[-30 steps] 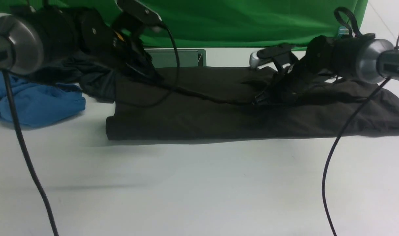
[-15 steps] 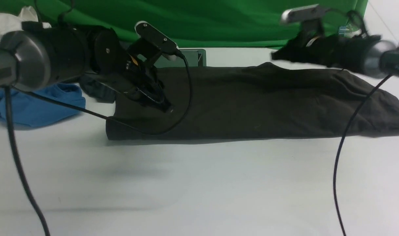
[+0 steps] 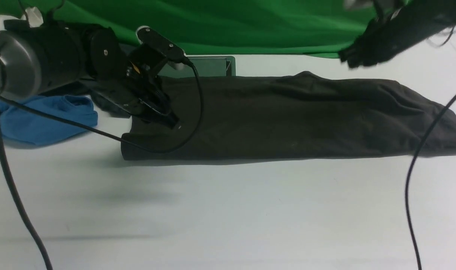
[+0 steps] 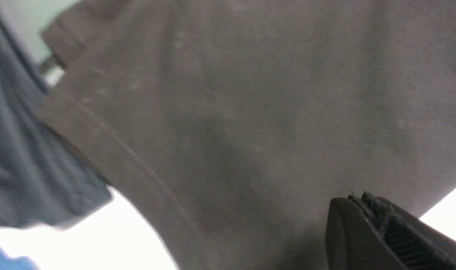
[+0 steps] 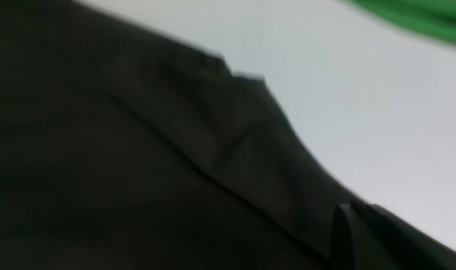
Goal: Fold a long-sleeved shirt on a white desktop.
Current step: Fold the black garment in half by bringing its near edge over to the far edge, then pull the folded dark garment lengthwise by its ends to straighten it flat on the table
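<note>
Two grippers are closed, neither seen holding cloth. At centre left the left gripper (image 3: 174,123) sits over the left end of the long-sleeved shirt (image 3: 287,120), a long dark band across mid-frame on the white desktop (image 3: 228,210). The blurred right gripper (image 3: 348,60) hangs at upper right, above the shirt.

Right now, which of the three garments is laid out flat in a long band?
The brownish-black long-sleeved shirt, spread across the white desktop; the bright blue garment and the bluish-charcoal garment lie bunched up at the left.
</note>
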